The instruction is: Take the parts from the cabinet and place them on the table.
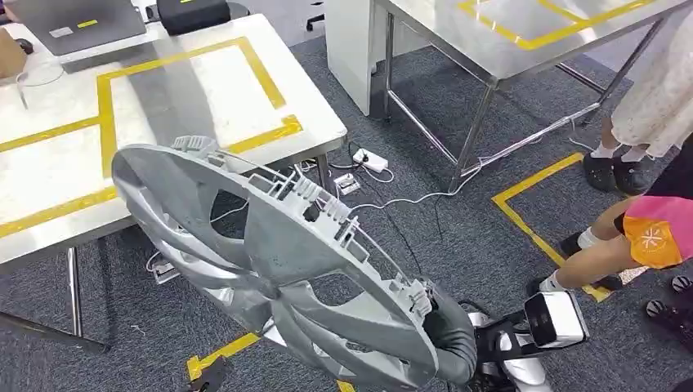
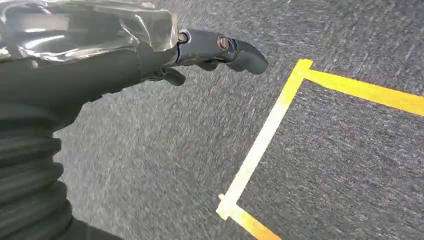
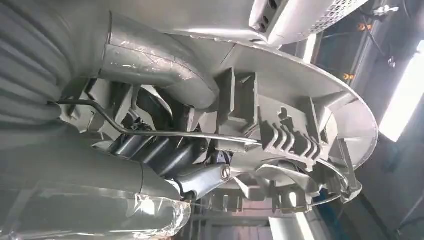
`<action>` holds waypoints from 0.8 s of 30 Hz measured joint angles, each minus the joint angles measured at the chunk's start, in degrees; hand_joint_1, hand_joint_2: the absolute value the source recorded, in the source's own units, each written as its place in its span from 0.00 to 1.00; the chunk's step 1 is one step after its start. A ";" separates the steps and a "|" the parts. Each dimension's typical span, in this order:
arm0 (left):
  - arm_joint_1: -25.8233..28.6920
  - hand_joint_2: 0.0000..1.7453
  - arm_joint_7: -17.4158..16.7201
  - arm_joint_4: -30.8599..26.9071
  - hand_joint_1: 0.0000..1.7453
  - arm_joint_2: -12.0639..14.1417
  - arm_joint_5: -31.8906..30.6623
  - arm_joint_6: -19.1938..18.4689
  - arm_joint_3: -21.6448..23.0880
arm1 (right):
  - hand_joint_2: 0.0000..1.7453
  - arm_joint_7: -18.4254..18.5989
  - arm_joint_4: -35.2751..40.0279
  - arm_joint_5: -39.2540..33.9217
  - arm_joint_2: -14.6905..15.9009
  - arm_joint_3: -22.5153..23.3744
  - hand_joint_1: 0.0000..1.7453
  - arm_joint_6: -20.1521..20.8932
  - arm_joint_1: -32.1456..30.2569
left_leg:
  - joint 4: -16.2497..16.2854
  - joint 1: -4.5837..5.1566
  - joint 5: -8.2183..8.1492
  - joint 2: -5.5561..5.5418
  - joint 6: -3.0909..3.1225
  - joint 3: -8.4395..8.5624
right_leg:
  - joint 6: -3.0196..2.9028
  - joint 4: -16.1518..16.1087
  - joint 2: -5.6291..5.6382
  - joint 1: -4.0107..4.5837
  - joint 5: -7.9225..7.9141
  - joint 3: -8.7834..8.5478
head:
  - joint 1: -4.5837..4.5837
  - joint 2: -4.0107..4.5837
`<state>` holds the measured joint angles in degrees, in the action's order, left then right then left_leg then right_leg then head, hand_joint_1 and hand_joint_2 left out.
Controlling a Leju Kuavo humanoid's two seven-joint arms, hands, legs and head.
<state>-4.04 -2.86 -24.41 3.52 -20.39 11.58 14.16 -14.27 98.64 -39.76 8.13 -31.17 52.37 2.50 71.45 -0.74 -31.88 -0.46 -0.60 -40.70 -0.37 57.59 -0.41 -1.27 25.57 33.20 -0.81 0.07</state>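
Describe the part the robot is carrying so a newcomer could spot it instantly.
Start at the yellow-taped table on the left; just in front of it, the right hand holds a large grey hubcap by its rim. It is a tilted spoked disc with clips around its edge.

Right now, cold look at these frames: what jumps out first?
The big grey wheel cover fills the lower middle of the head view, tilted with its spoked front side toward the camera, gripped at its lower rim by the right hand. Beyond it stands a steel table marked with yellow tape, at upper left. At the right edge a person's legs stand on the grey carpet, and the left hand hangs over the carpet holding nothing.
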 joint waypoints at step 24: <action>-0.50 1.00 1.03 2.86 0.00 -0.81 1.20 0.63 -0.04 | 1.00 1.18 -1.88 -0.57 -0.63 -1.99 1.00 0.50 1.51 | -14.07 0.52 8.10 -6.67 2.08 5.70 | 2.37 0.21 3.52 -0.06 -0.11 0.63 | 0.31 0.00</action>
<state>-4.54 -1.84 -21.55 2.71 -19.19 12.22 14.12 -13.09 96.76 -40.33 7.50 -33.16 52.87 4.01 57.39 -0.21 -23.79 -7.13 1.48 -35.00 2.00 57.79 3.11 -1.34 25.46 33.83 -0.50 0.07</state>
